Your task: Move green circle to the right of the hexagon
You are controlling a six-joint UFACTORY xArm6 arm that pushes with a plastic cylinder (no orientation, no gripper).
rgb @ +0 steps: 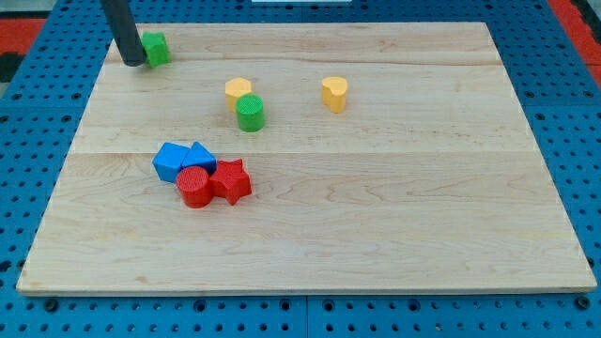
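Observation:
The green circle stands on the wooden board, touching the lower right side of the yellow hexagon. My tip is at the view's top left, far from both, right beside the left side of a second green block whose shape I cannot make out.
A yellow heart stands to the right of the hexagon. A cluster sits left of centre: two blue blocks, a red circle and a red star. Blue pegboard surrounds the board.

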